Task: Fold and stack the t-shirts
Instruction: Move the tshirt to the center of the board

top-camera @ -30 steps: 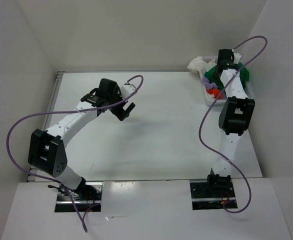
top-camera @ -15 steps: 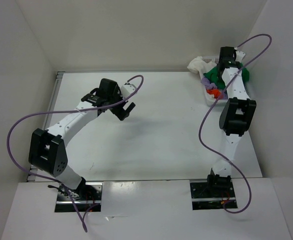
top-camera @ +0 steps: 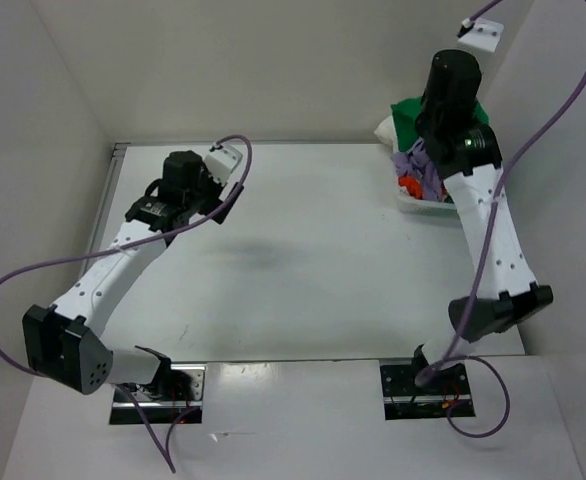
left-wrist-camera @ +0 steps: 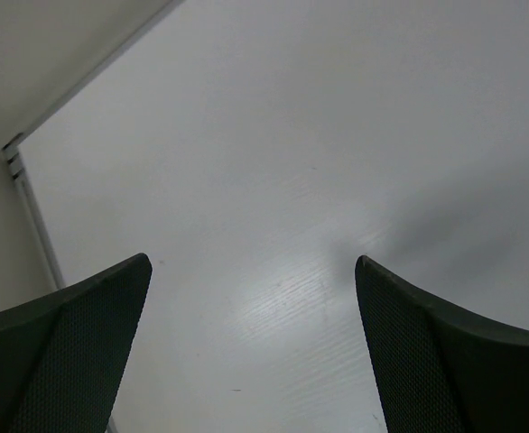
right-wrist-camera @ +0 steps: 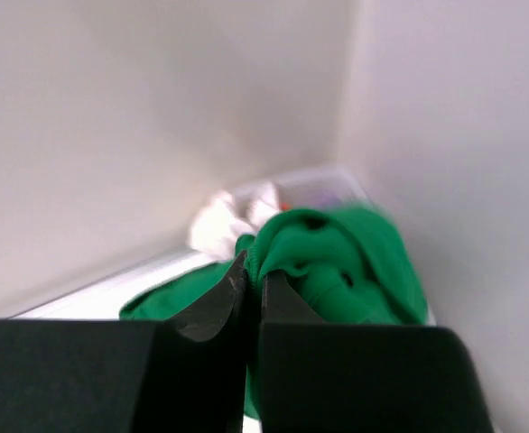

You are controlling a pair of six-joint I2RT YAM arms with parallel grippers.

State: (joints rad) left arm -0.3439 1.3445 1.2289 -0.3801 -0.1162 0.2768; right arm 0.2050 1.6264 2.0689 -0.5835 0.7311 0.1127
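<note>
My right gripper (right-wrist-camera: 254,271) is shut on a bunched fold of the green t-shirt (right-wrist-camera: 355,262) and holds it up over the basket. In the top view the green t-shirt (top-camera: 407,110) shows on both sides of the raised right wrist at the back right corner. Below it a lavender-purple t-shirt (top-camera: 419,165), an orange-red t-shirt (top-camera: 410,187) and a white t-shirt (top-camera: 386,128) lie crumpled in the basket. My left gripper (left-wrist-camera: 251,298) is open above bare table, far left of the clothes, with nothing between its fingers.
The white mesh basket (top-camera: 425,204) sits at the table's back right corner, against the right wall. White walls close in the table (top-camera: 303,260) at the back and on both sides. Purple cables loop from both arms.
The right gripper shut on the green t-shirt and the right arm rose high, pulling the shirt up out of the basket. The left arm swung back toward the left.
</note>
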